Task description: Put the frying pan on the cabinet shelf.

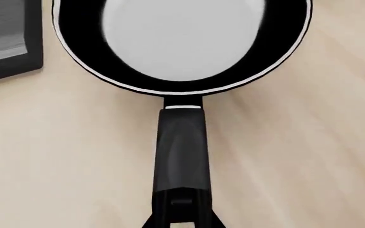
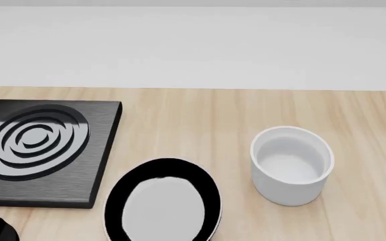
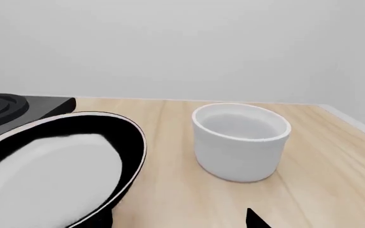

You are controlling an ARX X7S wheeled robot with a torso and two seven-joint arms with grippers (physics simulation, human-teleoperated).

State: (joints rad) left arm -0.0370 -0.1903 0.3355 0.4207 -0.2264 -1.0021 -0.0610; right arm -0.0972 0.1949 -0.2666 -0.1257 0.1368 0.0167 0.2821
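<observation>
Glossy-bottomed frying pan (image 2: 163, 206), light wood-grain table (image 2: 200, 125)

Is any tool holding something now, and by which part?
The left tool grips the frying pan by its handle's end, but contact is at the picture's edge. The right tool holds nothing visible.

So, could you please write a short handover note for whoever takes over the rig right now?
Left hand: at the end of the frying pan handle, gripping it.
Right hand: two dark fingertips show, apart with nothing between them.
The pan is held up, tilted, above the wooden table, between the black ringed slab and the white cup.
Done: pan grasped and lifted.
Left: place the pan on the cabinet shelf, which is not in view.
</observation>
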